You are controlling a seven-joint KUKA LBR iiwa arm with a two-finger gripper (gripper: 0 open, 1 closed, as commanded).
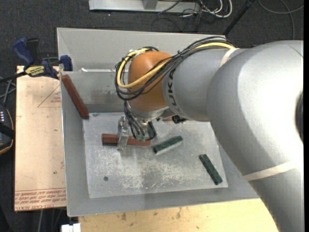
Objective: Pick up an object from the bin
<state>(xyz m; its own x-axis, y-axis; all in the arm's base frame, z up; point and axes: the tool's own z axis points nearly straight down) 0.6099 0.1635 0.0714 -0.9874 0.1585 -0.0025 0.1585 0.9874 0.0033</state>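
**A:** In the left half of the bin (135, 175), low over the floor, stands the end effector (130, 137). What is it at?

**B:** A short reddish-brown bar (110, 139), lying flat and running left to right. The end effector is down on the bar's middle stretch. The bar's left end pokes out to one side and its right end shows under the wrist.

**A:** Open, or closed on it?

**B:** I cannot tell. The orange cover (149, 81) and its cables hang over that spot, so I won't call the bar gripped.

**A:** Why would it be at the middle?

**B:** My guess is balance. A bar taken near its centre should lift level rather than swing. It also lies alone, with bare floor along both long sides, so there is room to come down.

**A:** Anything crowding it?

**B:** A green bar (167, 144) lies tilted just beside the brown bar's right end; whether they touch I cannot say. A darker green bar (211, 169) lies well apart, toward the near right corner.

**A:** And the long brown one?

**B:** That long brown bar (75, 96) is propped aslant against the left wall. It looks an awkward pick, which may be why the flat one is favoured.
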